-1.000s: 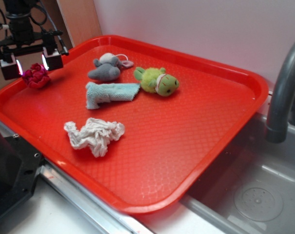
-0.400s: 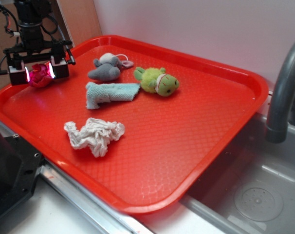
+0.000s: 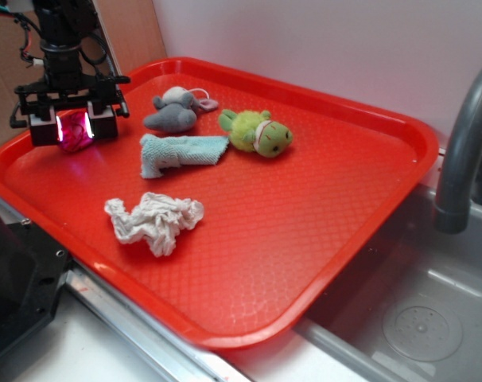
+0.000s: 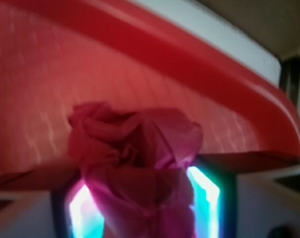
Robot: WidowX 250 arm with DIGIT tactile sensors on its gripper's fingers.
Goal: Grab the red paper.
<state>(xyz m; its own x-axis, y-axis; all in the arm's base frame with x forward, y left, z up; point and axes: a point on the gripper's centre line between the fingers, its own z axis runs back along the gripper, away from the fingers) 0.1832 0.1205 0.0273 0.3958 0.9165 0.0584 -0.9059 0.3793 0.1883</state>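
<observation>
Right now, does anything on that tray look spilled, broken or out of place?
Nothing stands out. The red paper sits between the gripper's jaws at the red tray's far left corner. The white paper wad, blue cloth and two plush toys lie apart, undisturbed.

End effector (image 3: 73,127) low, fingers closing (pointing down).
</observation>
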